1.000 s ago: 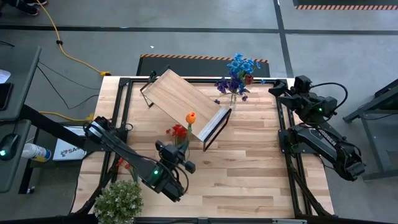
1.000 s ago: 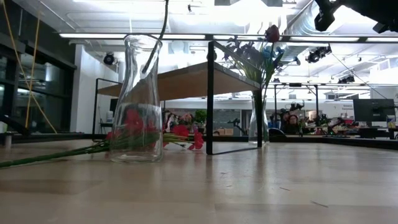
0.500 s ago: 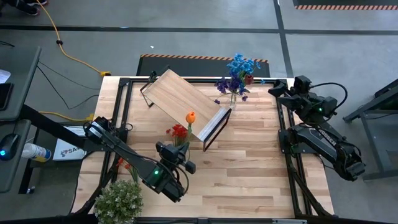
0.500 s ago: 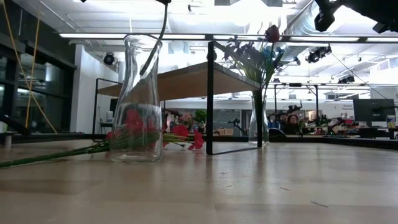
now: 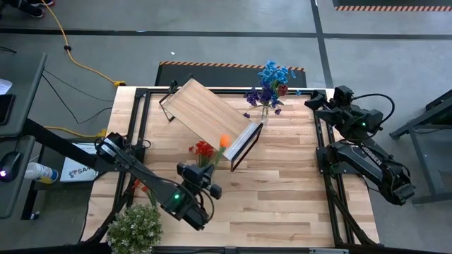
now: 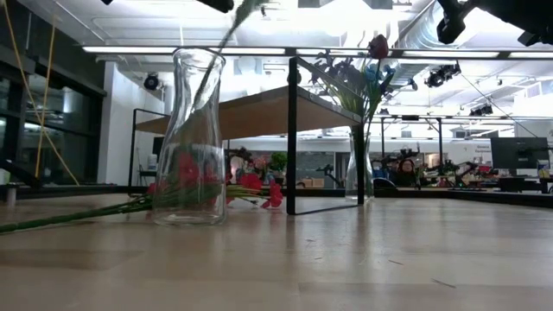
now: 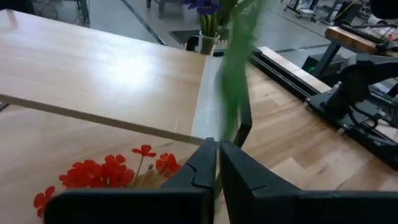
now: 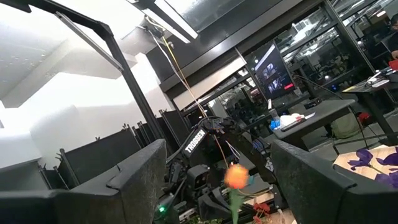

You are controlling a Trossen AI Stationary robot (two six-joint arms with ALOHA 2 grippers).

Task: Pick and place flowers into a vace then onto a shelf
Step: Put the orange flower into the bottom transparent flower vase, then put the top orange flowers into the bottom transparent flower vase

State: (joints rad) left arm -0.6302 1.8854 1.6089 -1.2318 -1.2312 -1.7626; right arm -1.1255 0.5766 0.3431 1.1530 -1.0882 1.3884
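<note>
A clear glass vase stands on the table near the shelf. An orange flower leans out of its mouth. My left gripper is just above the vase, just starting to open and let go of the flower's green stem. Red flowers lie flat on the table behind the vase, with their stalks running off to the left in the low view. A second vase of blue and purple flowers stands at the shelf's far end. My right gripper is open at the table's right edge, holding nothing. My left gripper is letting the orange flower's green stem go from between its two fingers, below the bloom. The fingers come nearly level from the table's near left side and lie across the stem. The stem leans, and its lower part reaches down inside the glass vase.
A bushy pale-green leafy clump sits at the near left corner. The shelf stands askew on its black frame in the middle of the table. Black rails run along the table's edges. There is bare wood on the near right.
The orange flower has tipped. Its bloom has swung toward the table's right and near side, and its stem now leans more steeply out of the vase mouth. The lower end has stayed inside the vase. My left gripper has kept its place.
</note>
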